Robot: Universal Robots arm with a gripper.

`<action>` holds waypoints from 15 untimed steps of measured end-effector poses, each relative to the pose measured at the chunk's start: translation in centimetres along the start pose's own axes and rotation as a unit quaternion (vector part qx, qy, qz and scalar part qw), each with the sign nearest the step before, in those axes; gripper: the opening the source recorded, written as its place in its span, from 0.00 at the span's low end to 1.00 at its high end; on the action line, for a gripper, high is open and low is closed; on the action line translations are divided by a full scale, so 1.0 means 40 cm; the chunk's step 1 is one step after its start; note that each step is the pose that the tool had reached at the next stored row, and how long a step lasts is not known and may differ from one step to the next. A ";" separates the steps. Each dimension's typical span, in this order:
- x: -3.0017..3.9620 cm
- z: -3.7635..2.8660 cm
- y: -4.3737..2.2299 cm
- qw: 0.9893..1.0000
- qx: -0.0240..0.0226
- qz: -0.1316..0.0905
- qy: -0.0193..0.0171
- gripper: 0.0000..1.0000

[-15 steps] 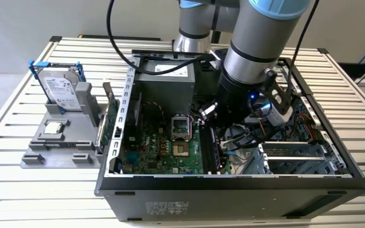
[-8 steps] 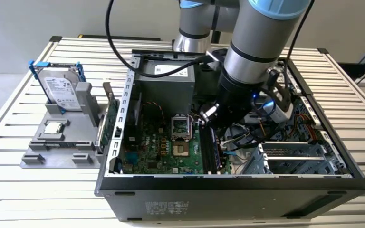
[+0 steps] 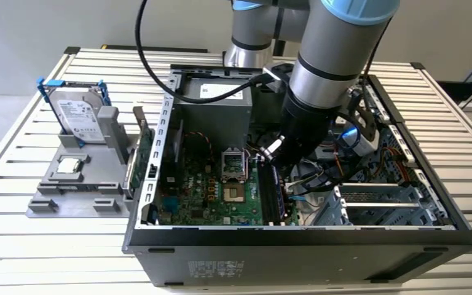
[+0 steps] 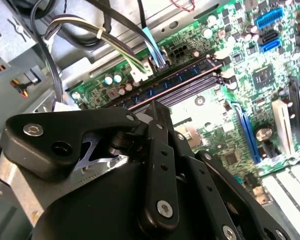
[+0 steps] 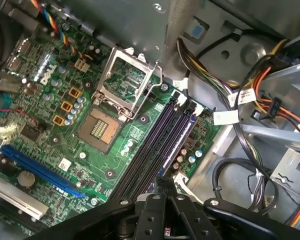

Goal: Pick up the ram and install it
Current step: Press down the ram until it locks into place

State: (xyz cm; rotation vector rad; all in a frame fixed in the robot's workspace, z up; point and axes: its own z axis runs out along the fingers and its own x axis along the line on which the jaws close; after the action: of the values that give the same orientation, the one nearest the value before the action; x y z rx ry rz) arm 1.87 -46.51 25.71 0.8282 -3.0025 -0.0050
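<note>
The gripper [image 3: 270, 161] is reaching down inside an open computer case [image 3: 302, 239], hovering just above the motherboard's memory slots [image 5: 157, 145]. Its jaws are closed. The ram [image 4: 172, 82] is sitting along one of those slots, seen in the second wrist view. Bundled cables [image 5: 230, 100] are crowding the space beside the slots. An open processor socket [image 5: 125, 87] is lying nearby. Outside the case, a hard drive [image 3: 78, 114] is standing on a grey holder [image 3: 76, 196] on the worktop [image 3: 47, 246].
</note>
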 end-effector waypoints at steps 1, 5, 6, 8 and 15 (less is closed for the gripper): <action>0.000 0.000 0.000 1.000 0.000 -0.004 0.000 0.00; 0.000 0.000 0.000 1.000 0.000 -0.018 0.000 0.00; 0.000 0.000 0.000 1.000 0.001 -0.022 0.000 0.00; 0.000 0.000 0.001 1.000 0.001 -0.028 0.000 0.00; -0.001 0.000 0.001 0.999 0.001 -0.052 0.000 0.00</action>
State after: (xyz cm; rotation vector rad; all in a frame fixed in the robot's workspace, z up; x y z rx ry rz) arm 1.86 -46.45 25.71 0.9820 -2.9559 -0.0041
